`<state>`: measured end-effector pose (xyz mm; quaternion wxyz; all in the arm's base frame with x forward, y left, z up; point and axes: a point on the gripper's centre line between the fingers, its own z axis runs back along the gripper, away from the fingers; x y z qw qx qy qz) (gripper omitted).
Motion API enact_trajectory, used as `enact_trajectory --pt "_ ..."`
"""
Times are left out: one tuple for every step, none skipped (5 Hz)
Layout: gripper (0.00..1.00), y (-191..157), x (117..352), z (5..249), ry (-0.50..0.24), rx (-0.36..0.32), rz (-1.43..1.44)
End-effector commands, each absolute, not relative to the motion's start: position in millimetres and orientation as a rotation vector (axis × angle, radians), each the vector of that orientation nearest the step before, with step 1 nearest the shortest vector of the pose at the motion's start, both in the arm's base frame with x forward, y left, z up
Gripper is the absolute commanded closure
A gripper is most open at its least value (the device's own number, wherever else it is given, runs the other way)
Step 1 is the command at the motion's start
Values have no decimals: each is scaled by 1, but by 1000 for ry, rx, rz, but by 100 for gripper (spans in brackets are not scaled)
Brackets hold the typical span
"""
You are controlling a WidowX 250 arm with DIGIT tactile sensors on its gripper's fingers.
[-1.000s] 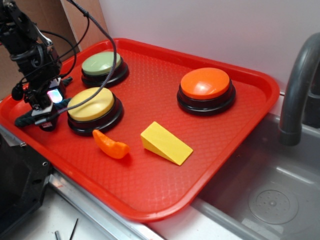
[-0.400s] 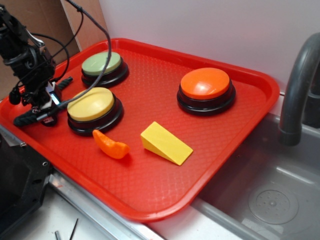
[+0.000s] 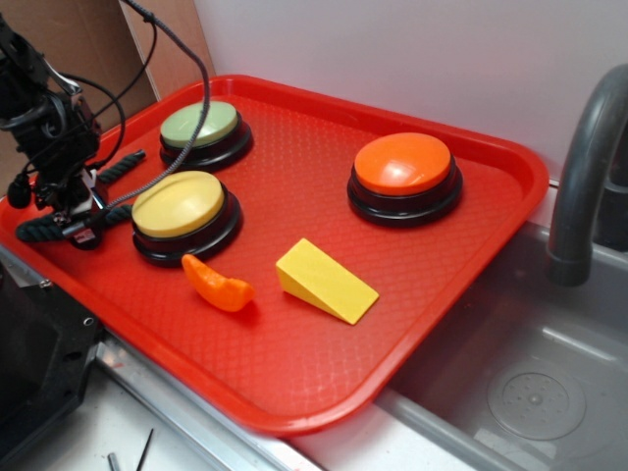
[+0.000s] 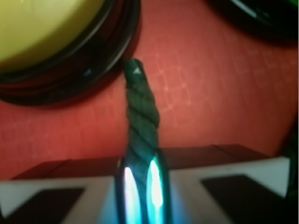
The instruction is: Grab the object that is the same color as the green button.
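Observation:
The dark green twisted rope piece (image 3: 125,165) lies across the left end of the red tray (image 3: 294,378), between the tray's rim and the yellow button. My gripper (image 3: 78,211) is shut on its middle, and both rope ends stick out past the fingers. In the wrist view the rope (image 4: 141,116) runs straight out from my closed gripper (image 4: 141,189) toward the yellow button's black base (image 4: 79,74). The pale green button (image 3: 199,125) stands at the tray's back left, just beyond the rope's far end.
A yellow button (image 3: 179,203) sits right beside the gripper. An orange button (image 3: 402,163) stands at the back right. An orange curved piece (image 3: 218,285) and a yellow wedge (image 3: 326,281) lie near the tray's front. A grey faucet (image 3: 587,147) and sink (image 3: 530,392) are on the right.
The arm has shifted a little to the left, away from the yellow button, carrying the rope with it. The gripper stays shut on the rope.

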<state>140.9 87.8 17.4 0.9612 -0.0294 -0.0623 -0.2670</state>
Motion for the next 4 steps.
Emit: enact_trajectory --pt "100 91 139 34 -123 10 -438" --pt "100 104 131 83 -175 -12 -256" --pt "100 113 121 129 -253 -38 -127" --pt "100 123 112 164 -277 -43 -11"
